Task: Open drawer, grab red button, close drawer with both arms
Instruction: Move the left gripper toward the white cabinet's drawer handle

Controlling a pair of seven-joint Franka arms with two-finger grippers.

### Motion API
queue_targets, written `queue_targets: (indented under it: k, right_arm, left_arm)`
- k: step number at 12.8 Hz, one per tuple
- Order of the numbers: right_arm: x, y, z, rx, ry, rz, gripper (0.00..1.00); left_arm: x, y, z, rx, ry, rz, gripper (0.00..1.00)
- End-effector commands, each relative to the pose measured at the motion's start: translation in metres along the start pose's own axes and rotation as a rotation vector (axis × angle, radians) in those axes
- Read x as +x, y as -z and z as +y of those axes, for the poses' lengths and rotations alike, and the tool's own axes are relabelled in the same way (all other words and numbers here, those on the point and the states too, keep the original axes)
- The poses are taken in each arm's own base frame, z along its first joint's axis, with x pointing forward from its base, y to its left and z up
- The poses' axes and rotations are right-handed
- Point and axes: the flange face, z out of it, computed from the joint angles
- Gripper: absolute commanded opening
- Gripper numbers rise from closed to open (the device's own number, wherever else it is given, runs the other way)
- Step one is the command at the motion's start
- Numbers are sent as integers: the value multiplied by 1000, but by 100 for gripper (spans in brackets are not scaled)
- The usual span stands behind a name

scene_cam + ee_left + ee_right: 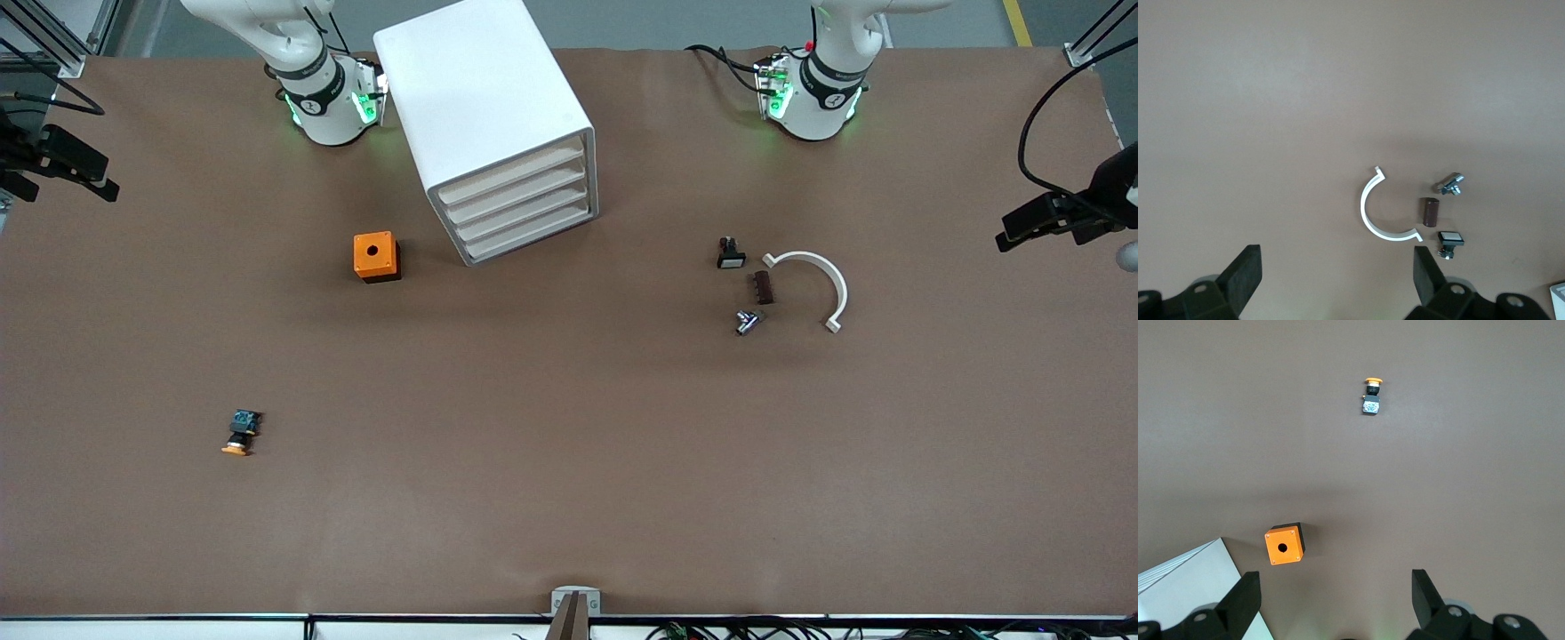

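The white cabinet (pixel 484 107) stands between the two arm bases, its four cream drawer fronts facing the front camera. The top drawer (pixel 514 180) is shut, like the three below it. The red-capped button is hidden from every view. My right arm (pixel 322 93) and left arm (pixel 820 84) rise out of the front view, but their hands show at its left and right edges. My left gripper (pixel 1337 267) is open and empty, high over bare table beside a white half-ring (pixel 1371 215). My right gripper (pixel 1335 587) is open and empty, high over the table beside the cabinet's corner (pixel 1185 587).
An orange box with a hole (pixel 375 256) sits beside the cabinet toward the right arm's end. An orange-capped button (pixel 240 433) lies nearer the front camera. Toward the left arm's end lie the half-ring (pixel 822 280), a brown block (pixel 763 287), a metal fitting (pixel 747 322) and a white-faced switch (pixel 730 254).
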Motion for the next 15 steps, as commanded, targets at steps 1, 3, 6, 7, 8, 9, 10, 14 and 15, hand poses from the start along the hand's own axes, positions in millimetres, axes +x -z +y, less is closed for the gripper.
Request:
queue_targets:
  k: [1,3,6,7,8,9,10,14,15]
  right_arm:
    - [-4,6,-1,10,-7,14,100]
    - [-5,7,-1,10,-6,15,100]
    - [-5,8,-5,10,0,18,100]
    - [-5,7,-4,10,-1,15,100]
    - [-5,7,-4,10,-1,16,100]
    - [-5,7,-4,10,-1,18,100]
    - [-5,7,-4,10,2,18,100]
    - [-4,7,-3,10,10,20,100]
    - [-4,6,-3,10,13,18,100]
  left_arm:
    - [24,-35,-6,31,-5,-54,100]
    - [38,-70,-5,41,-3,-115,100]
    - [55,-122,9,56,-9,-201,100]
    - [60,-129,14,57,-12,-213,100]
    - [62,-141,28,52,-12,-238,100]
    - [64,-147,53,66,-4,-249,100]
    - [65,-151,77,76,50,-266,100]
    - [60,-171,186,-22,362,-421,100]
    - [56,-179,209,-31,475,-471,100]
